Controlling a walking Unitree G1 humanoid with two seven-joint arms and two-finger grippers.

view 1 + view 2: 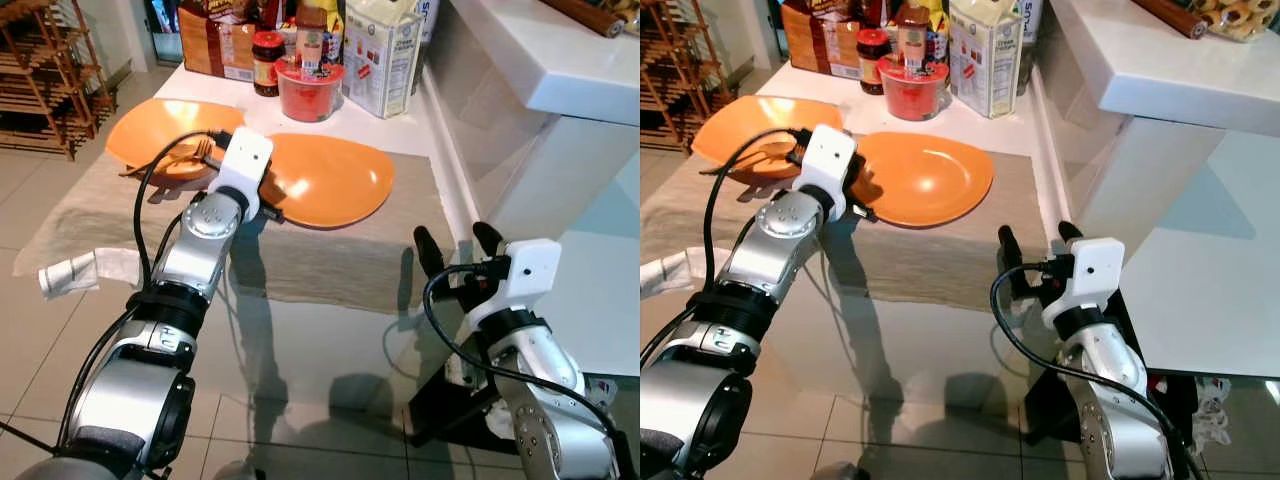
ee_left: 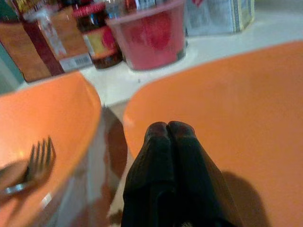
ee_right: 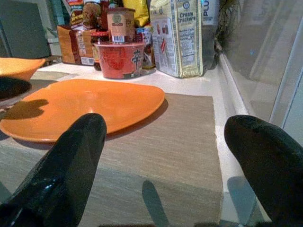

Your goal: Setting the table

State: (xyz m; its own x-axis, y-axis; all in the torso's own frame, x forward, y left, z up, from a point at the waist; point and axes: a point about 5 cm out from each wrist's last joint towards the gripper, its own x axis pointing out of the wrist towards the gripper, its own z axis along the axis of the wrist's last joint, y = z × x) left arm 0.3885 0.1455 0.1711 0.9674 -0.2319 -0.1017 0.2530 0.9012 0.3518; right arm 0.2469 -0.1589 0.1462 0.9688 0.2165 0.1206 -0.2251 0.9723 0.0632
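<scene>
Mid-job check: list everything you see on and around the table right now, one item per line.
Plates: two, orange, side by side on the runner.
Fork: one, metal, in the left plate.
Runner: one, beige, across the table.
Noodle cup: one, red, behind the plates.
Jar: one, dark with red lid, beside the cup.
Cracker box: one, pale, right of the cup.
Cloth: one, white, table's left edge.
Wooden rack: one, far left.
Left gripper: fingers shut, over the right plate's rim.
Right gripper: fingers open, near the table's edge.
</scene>
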